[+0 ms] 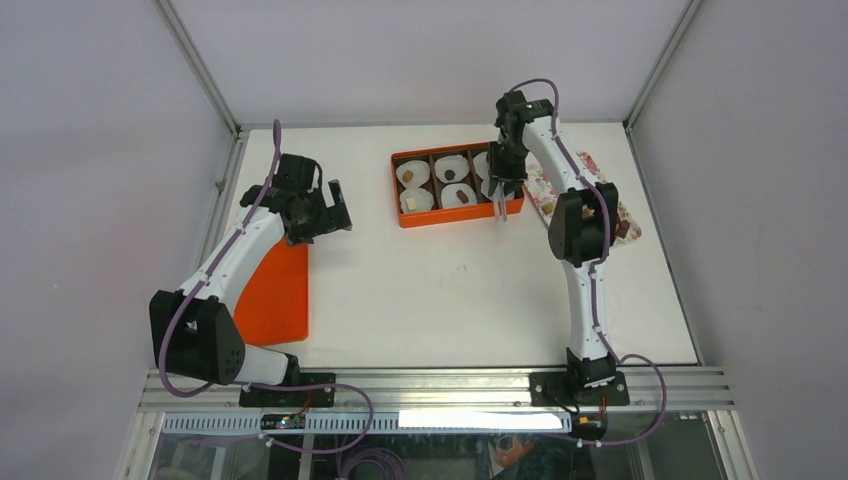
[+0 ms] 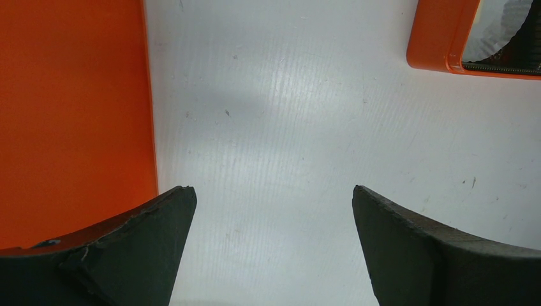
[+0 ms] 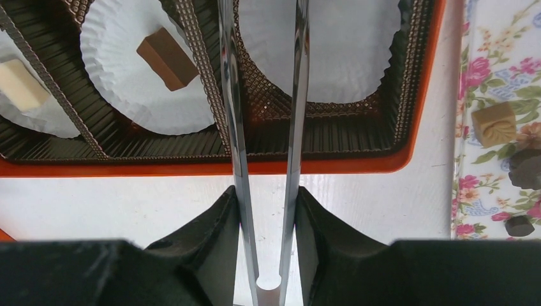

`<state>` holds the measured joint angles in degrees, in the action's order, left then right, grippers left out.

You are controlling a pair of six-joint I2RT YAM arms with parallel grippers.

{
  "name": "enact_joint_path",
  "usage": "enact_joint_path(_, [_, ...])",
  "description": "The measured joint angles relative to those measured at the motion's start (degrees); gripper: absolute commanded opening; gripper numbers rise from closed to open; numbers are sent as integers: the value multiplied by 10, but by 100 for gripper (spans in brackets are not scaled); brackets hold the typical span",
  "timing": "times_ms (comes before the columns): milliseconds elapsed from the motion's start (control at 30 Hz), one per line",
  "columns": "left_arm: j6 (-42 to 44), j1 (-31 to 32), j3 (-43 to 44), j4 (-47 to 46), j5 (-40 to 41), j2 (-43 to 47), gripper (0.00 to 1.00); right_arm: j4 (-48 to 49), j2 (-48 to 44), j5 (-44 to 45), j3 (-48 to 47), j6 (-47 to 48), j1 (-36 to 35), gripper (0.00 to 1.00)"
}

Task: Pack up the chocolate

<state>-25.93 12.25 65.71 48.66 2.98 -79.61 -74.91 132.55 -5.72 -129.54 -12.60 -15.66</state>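
A: Right wrist: right hand (image 3: 266, 210) clenched on tweezers (image 3: 298, 95), by an empty paper cup (image 3: 344, 44) in the orange box (image 3: 255, 167), upper centre.
B: Chocolate (image 3: 167, 58) sits in cups upper left, more on the floral tray (image 3: 491, 70), right. Left hand (image 2: 274, 204) released, spread.

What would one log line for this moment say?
left gripper: open, empty | right gripper: shut on tongs above box | cup by tongs: empty

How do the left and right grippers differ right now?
The left gripper stands wide open and empty; the right gripper is shut on tongs. The left gripper hovers over the table beside the orange lid; the right gripper is at the orange box's edge, and its tongs reach over a paper cup. Both have black fingers.
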Motion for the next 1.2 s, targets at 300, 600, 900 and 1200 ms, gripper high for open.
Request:
enact_joint_path(300, [0, 0, 0, 0, 1, 0, 99, 1, 3, 9, 0, 0, -5, 9])
enact_joint_path(600, [0, -4, 0, 0, 11, 0, 99, 3, 23, 20, -10, -5, -5, 25])
enact_joint_path(900, [0, -4, 0, 0, 15, 0, 99, 5, 31, 21, -11, -7, -5, 34])
enact_joint_path(1200, [0, -4, 1, 1, 17, 0, 99, 5, 31, 21, -11, -6, -5, 41])
